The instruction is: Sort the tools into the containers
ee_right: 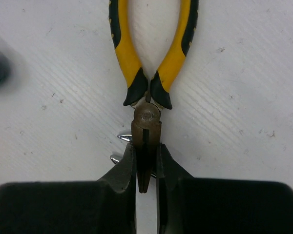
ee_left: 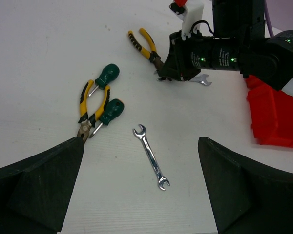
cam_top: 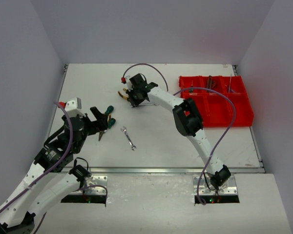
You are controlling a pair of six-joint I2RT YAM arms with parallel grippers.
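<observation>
White table (cam_top: pixel 161 141), pale grey walls (cam_top: pixel 151 29)

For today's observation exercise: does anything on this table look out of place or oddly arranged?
Yes. A silver wrench pokes out from under the right pincer, which grips the far yellow pliers by the nose. Nearer, other yellow pliers lie tangled with two green screwdrivers.

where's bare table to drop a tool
Bare: back left corner, left of the right gripper and its held pliers; front strip between wrench and right arm; patch before the red bin. Crowded: green screwdrivers and second pliers by the left gripper.
</observation>
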